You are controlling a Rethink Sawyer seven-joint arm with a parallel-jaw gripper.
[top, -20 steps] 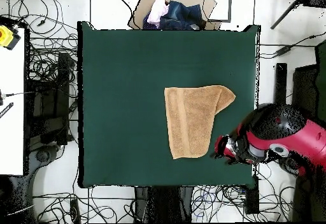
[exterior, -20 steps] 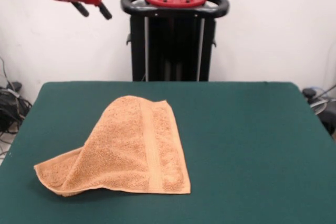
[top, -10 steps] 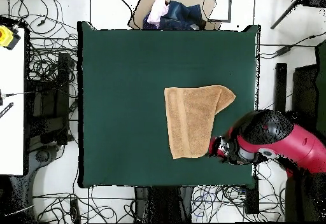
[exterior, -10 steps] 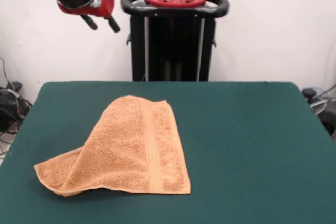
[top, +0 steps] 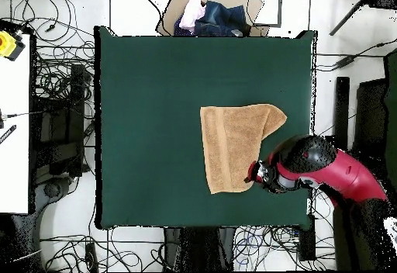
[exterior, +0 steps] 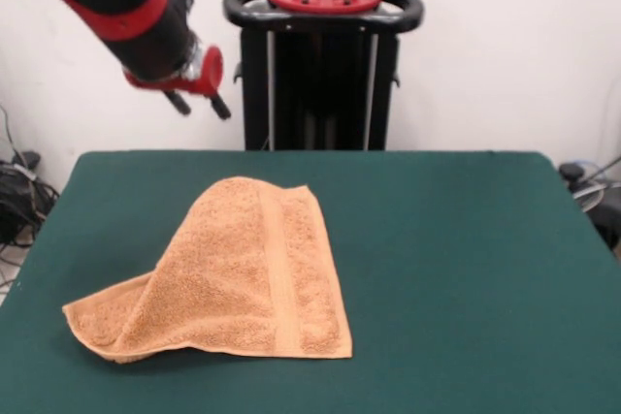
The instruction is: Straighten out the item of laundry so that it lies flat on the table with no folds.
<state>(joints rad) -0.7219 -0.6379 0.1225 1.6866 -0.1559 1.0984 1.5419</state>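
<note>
The orange-tan towel (exterior: 228,273) lies on the green counter (exterior: 456,259), left of the middle in the front view, not flat: one corner is folded over, leaving a slanted edge and a raised fold near its left end, and a flat woven band runs across it near the right edge. In the overhead view the towel (top: 235,146) sits right of the counter's centre, with its upper right corner drawn out to a point. The tool (exterior: 199,104) hangs in the air above the counter's left part, clear of the towel, its two dark fingers (exterior: 220,107) parted with nothing between them. In the overhead view the tool (top: 261,174) shows beside the towel's lower right corner.
</note>
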